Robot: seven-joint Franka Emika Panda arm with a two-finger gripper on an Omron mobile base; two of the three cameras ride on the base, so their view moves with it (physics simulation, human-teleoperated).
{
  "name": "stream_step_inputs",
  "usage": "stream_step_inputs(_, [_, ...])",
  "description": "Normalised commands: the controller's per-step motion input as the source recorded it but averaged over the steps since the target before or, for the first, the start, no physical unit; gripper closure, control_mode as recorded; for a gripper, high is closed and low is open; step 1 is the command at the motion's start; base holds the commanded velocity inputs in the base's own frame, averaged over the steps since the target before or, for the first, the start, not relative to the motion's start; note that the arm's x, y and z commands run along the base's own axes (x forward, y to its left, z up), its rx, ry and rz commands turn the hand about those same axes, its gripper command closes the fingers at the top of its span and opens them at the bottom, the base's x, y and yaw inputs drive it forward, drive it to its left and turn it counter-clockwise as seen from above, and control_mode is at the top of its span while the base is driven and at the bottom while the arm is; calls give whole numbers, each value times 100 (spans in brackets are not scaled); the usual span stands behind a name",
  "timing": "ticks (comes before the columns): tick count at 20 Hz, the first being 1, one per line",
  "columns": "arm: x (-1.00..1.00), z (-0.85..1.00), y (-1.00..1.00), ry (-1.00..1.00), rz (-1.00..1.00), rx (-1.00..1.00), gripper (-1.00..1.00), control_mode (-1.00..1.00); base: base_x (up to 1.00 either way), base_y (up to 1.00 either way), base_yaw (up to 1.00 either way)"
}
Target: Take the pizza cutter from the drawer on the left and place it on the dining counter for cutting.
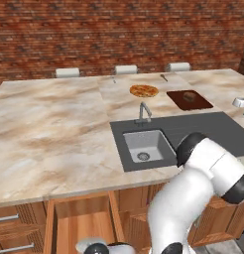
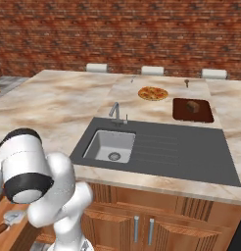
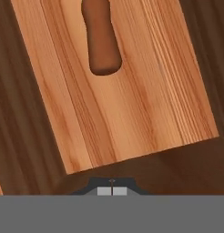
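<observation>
1. Left base view: the drawer [image 1: 79, 218] stands pulled out under the front edge of the dining counter [image 1: 49, 134], its lighter wood floor exposed. The white arm [image 1: 193, 198] rises at lower right and bends down toward the bottom edge, in front of the drawer. The sink [image 1: 144, 145] sits in a dark grey panel with a faucet [image 1: 143, 112] behind it. Farther back on the counter lie a pizza [image 1: 144, 91] and a dark red-brown cutting board [image 1: 189, 99] with a brown lump on it.

2. Right base view: the arm's elbow [image 2: 24, 164] fills the lower left. At the lower left edge a reddish-brown handle with a pale metal end [image 2: 10, 220] shows low down, beside the arm; cannot tell whether this is the pizza cutter. Sink, pizza and cutting board lie on the counter beyond.

3. Hand view: the camera looks down into the drawer. The pizza cutter [image 3: 103, 41] lies on the light wood floor, its thick reddish-brown handle running from the top edge to a rounded end; blade not seen. The gripper [image 3: 112, 191] shows as two pale tips touching each other at the bottom, closed on nothing, apart from the cutter.
</observation>
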Motion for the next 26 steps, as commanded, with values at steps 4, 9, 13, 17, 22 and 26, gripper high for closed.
stream_step_inputs(4, [1,96,0,3,-13,0,100,-100,0,0,0])
stream_step_inputs(9, [12,100,9,9,-19,0,100,-100,0,0,0])
stream_step_inputs(13, [45,100,25,17,-24,0,100,-100,0,0,0])
stream_step_inputs(17, [38,82,12,25,-27,-1,100,-100,0,0,0])
stream_step_inputs(22, [27,36,3,19,-28,-10,100,-100,0,0,0])
stream_step_inputs(26, [4,3,0,8,-15,-14,100,-100,0,0,0])
